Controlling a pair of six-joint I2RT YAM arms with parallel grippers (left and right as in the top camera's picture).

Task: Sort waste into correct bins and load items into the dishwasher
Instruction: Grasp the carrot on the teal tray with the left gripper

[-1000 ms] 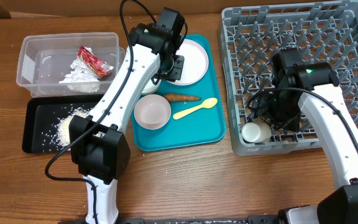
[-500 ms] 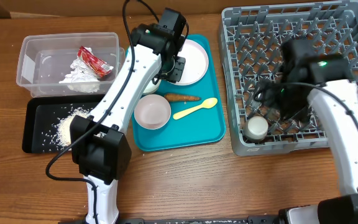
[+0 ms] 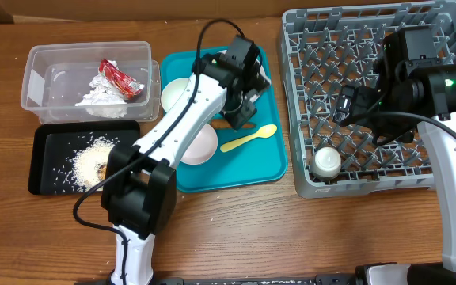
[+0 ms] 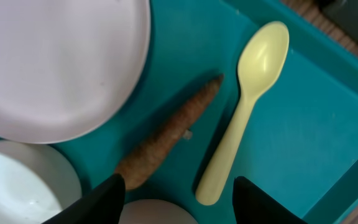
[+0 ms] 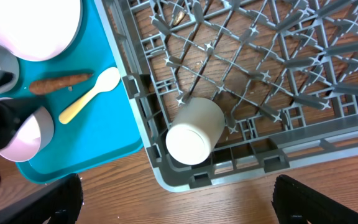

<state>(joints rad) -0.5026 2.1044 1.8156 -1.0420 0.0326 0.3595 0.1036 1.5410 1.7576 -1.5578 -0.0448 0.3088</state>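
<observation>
Dish rack (image 3: pixel 307 47) and teal tray (image 3: pixel 264 158) share wooden table (image 3: pixel 331 237).

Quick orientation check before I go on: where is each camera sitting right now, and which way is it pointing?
Overhead: above the table, looking straight down on teal tray and dish rack; left arm and right arm show.
Left wrist: on the left arm, low over the tray, facing down at carrot and yellow spoon; its fingertips at bottom edge.
Right wrist: on the right arm, over the rack's corner, facing down at white cup; fingertips in bottom corners.
Shared: both wrist views show carrot and spoon.
</observation>
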